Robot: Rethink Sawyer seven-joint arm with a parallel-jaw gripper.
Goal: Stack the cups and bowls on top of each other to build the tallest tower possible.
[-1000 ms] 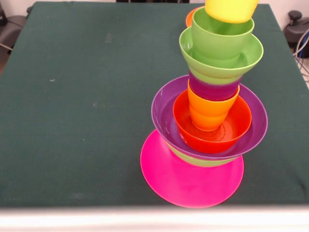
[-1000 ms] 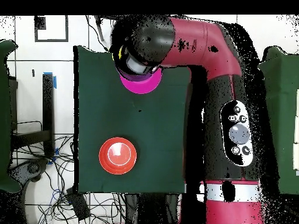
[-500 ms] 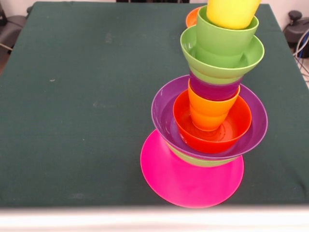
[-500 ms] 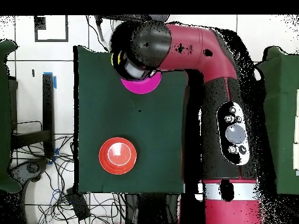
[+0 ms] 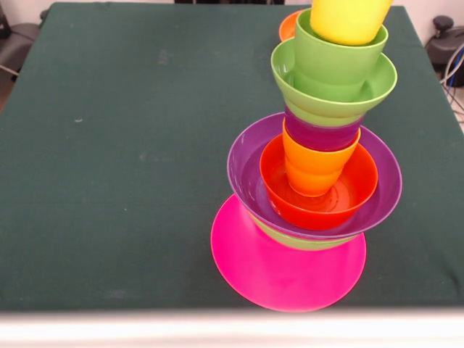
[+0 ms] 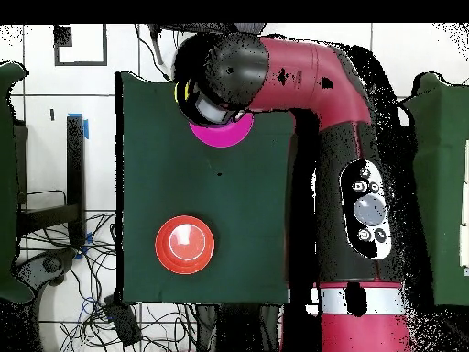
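Observation:
The tower (image 5: 319,167) stands near the table's front edge on a wide upturned pink bowl (image 5: 283,268). Above it come a green bowl, a wide purple bowl (image 5: 246,174), an orange-red bowl (image 5: 348,196), an orange cup (image 5: 315,167), a purple cup (image 5: 322,135), a light green bowl (image 5: 290,80) and a light green cup (image 5: 341,58). A yellow cup (image 5: 348,18) nests on top, cut by the frame's edge. In the overhead view the arm's wrist covers the tower, only the pink rim (image 6: 224,136) shows, and the gripper (image 6: 212,103) sits under the wrist.
A second orange-red bowl (image 6: 185,244) lies alone on the dark green cloth, seen behind the tower (image 5: 288,26) in the front view. The red arm (image 6: 353,183) runs along one side of the table. Cables lie on the floor beside it.
The yellow cup came down and now sits in the light green cup. The arm's wrist shifted slightly over the tower. Nothing has moved in the last half second.

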